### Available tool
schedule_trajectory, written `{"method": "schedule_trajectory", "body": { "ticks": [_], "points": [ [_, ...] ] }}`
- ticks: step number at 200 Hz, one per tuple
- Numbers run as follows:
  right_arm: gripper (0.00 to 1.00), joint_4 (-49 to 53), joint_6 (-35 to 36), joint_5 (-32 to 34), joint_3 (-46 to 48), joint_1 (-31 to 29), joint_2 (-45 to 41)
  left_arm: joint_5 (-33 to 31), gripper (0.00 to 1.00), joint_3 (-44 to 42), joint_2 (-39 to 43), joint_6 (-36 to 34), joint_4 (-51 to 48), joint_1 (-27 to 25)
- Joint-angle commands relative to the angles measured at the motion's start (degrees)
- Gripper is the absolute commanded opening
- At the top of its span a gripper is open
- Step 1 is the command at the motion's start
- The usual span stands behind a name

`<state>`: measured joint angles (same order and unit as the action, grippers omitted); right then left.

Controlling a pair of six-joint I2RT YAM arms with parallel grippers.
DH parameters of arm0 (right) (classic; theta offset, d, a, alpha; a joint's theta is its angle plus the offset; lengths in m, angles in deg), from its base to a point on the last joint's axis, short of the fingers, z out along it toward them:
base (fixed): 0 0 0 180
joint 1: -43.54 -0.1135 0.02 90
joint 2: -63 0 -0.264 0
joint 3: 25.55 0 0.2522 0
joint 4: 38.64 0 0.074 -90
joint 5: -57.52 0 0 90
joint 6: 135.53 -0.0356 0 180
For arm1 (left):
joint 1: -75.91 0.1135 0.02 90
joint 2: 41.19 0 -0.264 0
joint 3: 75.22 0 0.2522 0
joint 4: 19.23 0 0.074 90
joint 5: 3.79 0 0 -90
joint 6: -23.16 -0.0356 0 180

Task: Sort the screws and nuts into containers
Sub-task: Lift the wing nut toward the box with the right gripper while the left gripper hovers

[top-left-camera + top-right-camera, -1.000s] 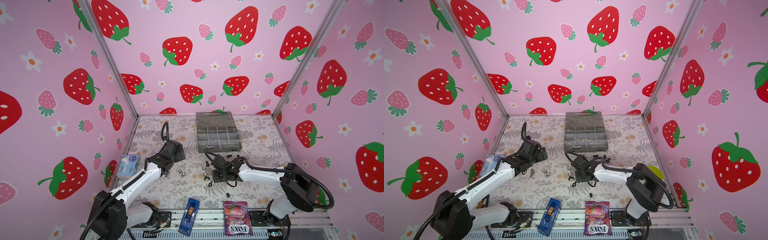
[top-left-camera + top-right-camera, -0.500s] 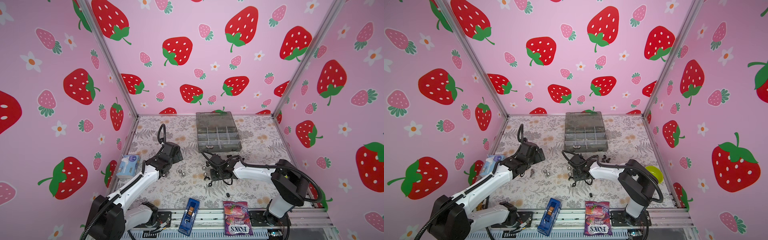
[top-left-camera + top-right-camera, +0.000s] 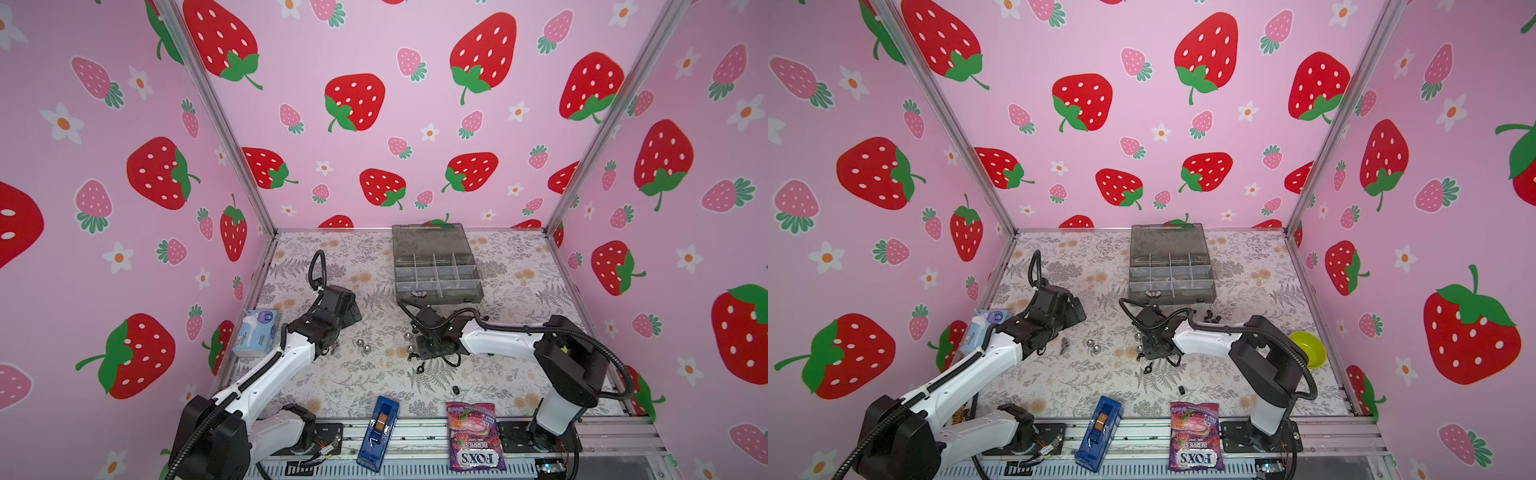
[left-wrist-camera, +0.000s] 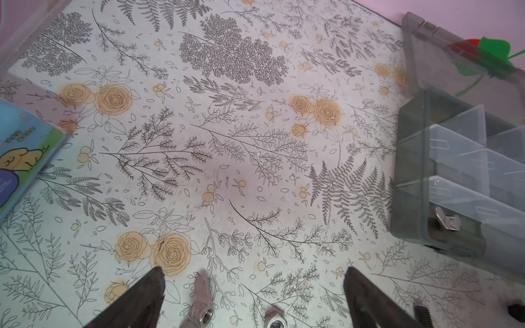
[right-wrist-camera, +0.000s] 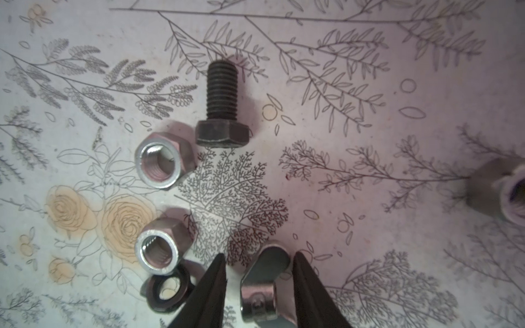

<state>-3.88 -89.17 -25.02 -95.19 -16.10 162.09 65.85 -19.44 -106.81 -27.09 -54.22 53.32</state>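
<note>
Floral mat point(image 3: 374, 386), seen from above. At its rear edge, centre: grey box point(image 3: 440, 297), lid point(image 3: 428, 239) open, boxed nut point(image 4: 446, 220) in a front cell. Near the mat's middle: right gripper point(image 5: 258, 255), low, half closed, straddling a silver wing nut point(image 5: 261, 295), slim gaps both sides, not gripping. Just beside it: black ring point(image 5: 167, 291), two silver hex nuts point(image 5: 164, 163), black bolt point(image 5: 221, 105). Left of the middle: left gripper point(image 4: 252, 295), wide open, empty, a second wing nut point(image 4: 201, 301) on the mat between its fingers point(image 4: 147, 298). Loose dome nuts point(image 3: 360, 343) between the two grippers.
</note>
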Motion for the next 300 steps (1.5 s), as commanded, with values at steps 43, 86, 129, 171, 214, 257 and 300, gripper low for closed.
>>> {"method": "schedule_trajectory", "body": {
  "ticks": [43, 86, 129, 171, 214, 257, 300],
  "points": [
    [0.35, 4.3, 0.3, -0.9, 1.6, -1.5, 0.9, 0.0, 0.99, -0.9, 0.9, 2.3, -0.6, 1.1],
    [0.26, 4.9, 0.9, -1.2, 1.3, -2.2, 1.2, -0.1, 0.99, -2.1, 2.8, 3.4, -0.3, 1.8],
    [0.13, 5.3, 0.6, -0.7, 1.4, -2.3, 0.2, -0.9, 0.99, -3.0, 4.6, 4.6, -0.9, 2.9],
    [0.02, 5.9, 1.5, 2.7, -2.2, -0.8, -2.5, -2.2, 0.99, -2.4, 5.3, 4.0, -3.4, 3.4],
    [0.02, 4.6, 4.1, 7.4, -7.7, 4.4, -5.7, -3.7, 0.99, -3.2, 7.8, 3.7, -3.7, 3.8],
    [0.01, 0.9, 8.0, 8.3, -13.9, 11.2, -4.6, -3.7, 0.99, -4.4, 10.2, 3.6, -3.5, 4.1],
    [0.02, -1.8, 11.1, 7.7, -21.1, 14.9, 1.5, -3.8, 0.99, -5.5, 12.0, 3.2, -2.7, 4.2]
  ]
}}
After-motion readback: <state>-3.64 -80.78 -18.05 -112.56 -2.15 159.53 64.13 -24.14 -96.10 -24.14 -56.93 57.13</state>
